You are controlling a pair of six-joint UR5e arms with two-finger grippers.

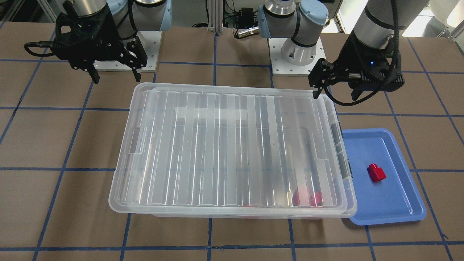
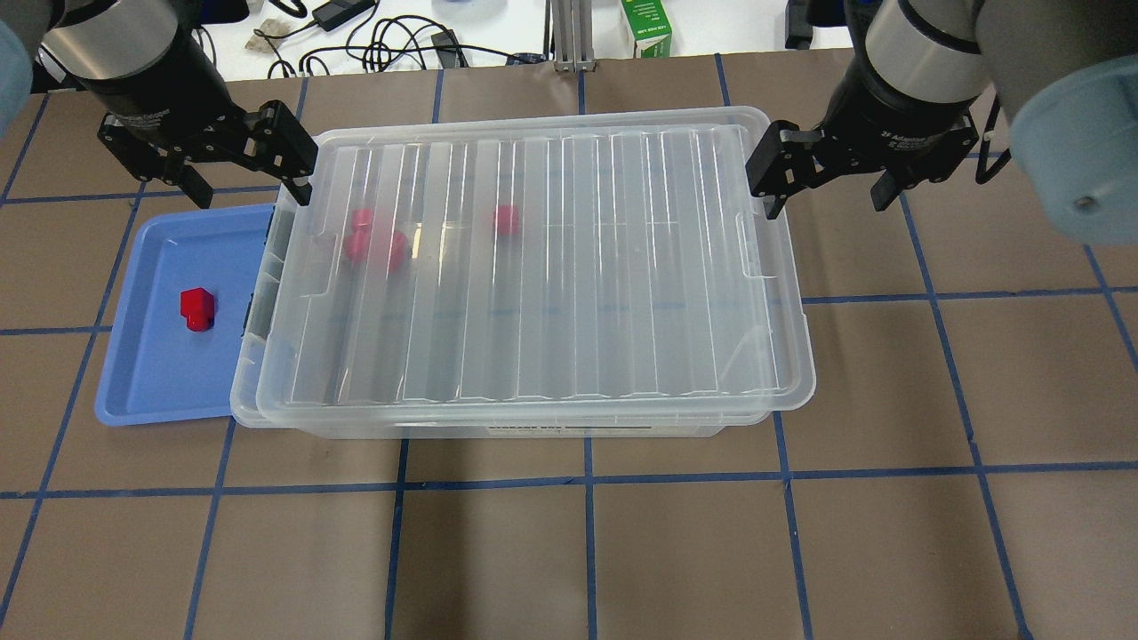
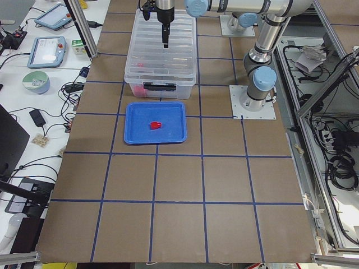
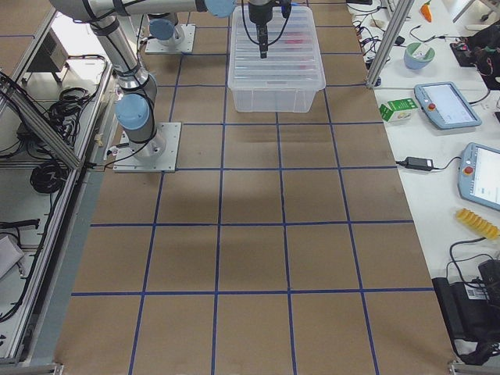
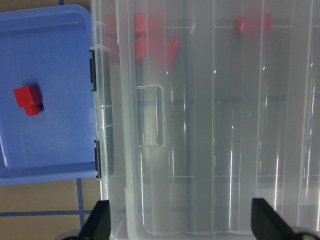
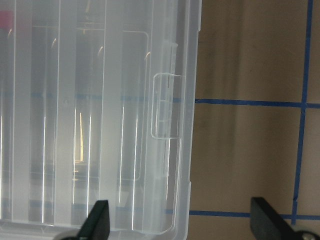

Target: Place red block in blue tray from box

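One red block (image 2: 196, 308) lies in the blue tray (image 2: 151, 382), which sits against the box's left end; both show in the left wrist view, block (image 5: 27, 98) and tray (image 5: 50, 150). The box (image 2: 533, 284) has its ribbed lid on, slightly askew. Several more red blocks (image 2: 373, 244) show blurred through the lid near that end. My left gripper (image 2: 251, 188) is open and empty, hovering over the box's left end next to the tray. My right gripper (image 2: 827, 204) is open and empty over the box's right end.
The table (image 2: 587, 551) is covered in brown paper with a blue tape grid. The arm bases (image 1: 297, 54) stand behind the box. Cables and small items (image 2: 391, 36) lie beyond the far edge.
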